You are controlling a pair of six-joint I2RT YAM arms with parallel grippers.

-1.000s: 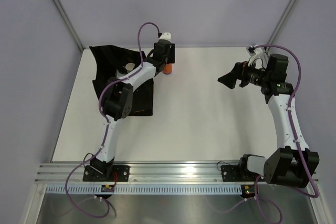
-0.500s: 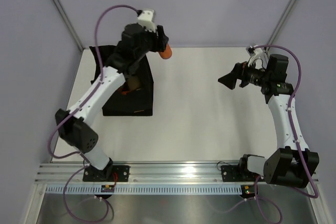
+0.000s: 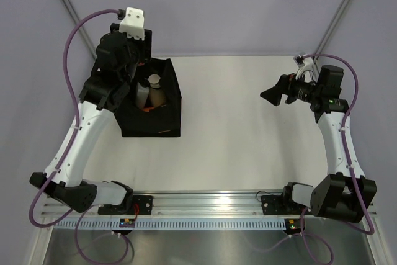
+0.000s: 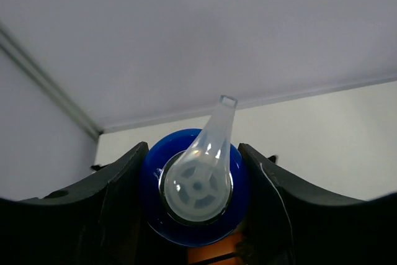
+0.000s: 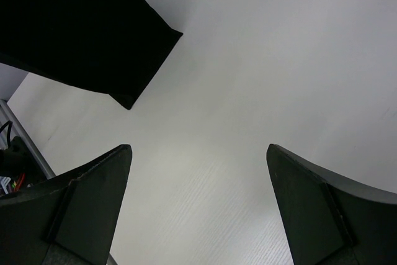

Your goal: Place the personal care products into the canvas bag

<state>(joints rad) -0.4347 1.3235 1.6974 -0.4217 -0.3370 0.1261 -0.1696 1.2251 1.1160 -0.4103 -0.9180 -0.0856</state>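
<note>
The canvas bag [image 3: 166, 111], a black fabric tote, stands open at the back left of the table. Inside it I see a pale bottle [image 3: 142, 93], an amber bottle [image 3: 159, 98] and a tan cap [image 3: 154, 80]. My left gripper [image 3: 132, 66] hangs above the bag's far left rim. In the left wrist view it [image 4: 193, 153] is shut on an orange bottle [image 4: 214, 251] with a blue collar and a clear spray top [image 4: 200, 181]. My right gripper [image 3: 270, 95] is open and empty, held above the table at the right; its wrist view shows a corner of the bag [image 5: 80, 29].
Grey walls enclose the table on the left, back and right, and the left gripper is close to the back left corner post [image 3: 71, 10]. The white table [image 3: 236, 134] stretches between the bag and the right arm.
My left arm lifted the orange bottle from the table right of the bag and swung it left, over the bag's far left side. The right arm hardly moved.
</note>
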